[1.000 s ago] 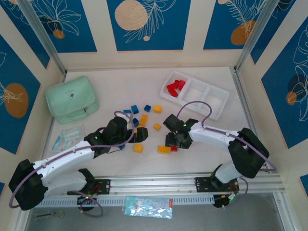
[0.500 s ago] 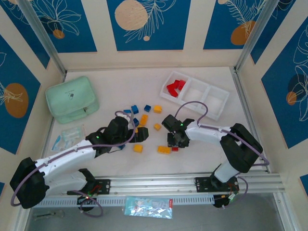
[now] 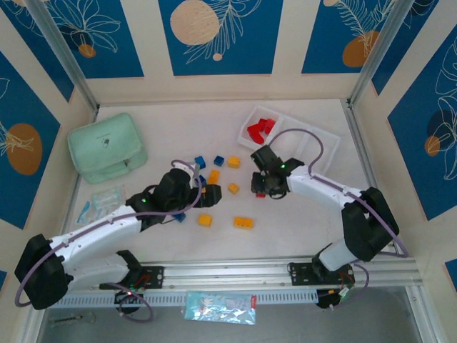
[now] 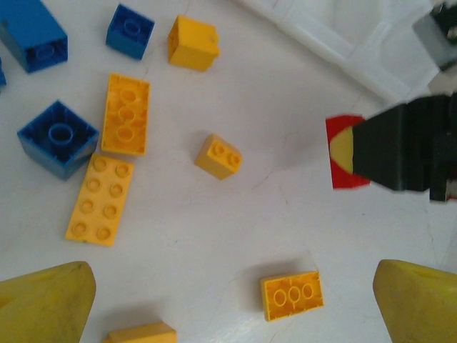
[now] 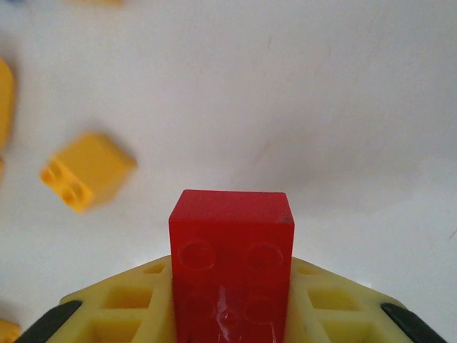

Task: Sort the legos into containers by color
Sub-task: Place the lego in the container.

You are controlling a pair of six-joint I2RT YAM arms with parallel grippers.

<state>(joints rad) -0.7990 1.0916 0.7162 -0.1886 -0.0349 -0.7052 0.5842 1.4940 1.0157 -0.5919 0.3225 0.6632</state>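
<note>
My right gripper (image 3: 262,187) is shut on a red lego (image 5: 230,250), pinched between its yellow pads (image 5: 114,307) and held above the table, just short of the white tray of containers (image 3: 323,151). The same red lego (image 4: 341,161) shows in the left wrist view. Three red legos (image 3: 258,128) lie in the tray's left compartment. My left gripper (image 4: 232,307) hangs open over the table, nothing between its fingers (image 4: 43,300). Yellow legos (image 4: 126,114) and blue legos (image 4: 57,138) lie scattered ahead of it.
A mint green zip case (image 3: 107,147) sits at the back left, with a small clear packet (image 3: 106,200) in front of it. Two more yellow legos (image 3: 243,222) lie near the front between the arms. Walls close in the table on three sides.
My right gripper has shut on the red lego, lifted it off the table and carried it back toward the tray. The left gripper has shifted slightly farther back.
</note>
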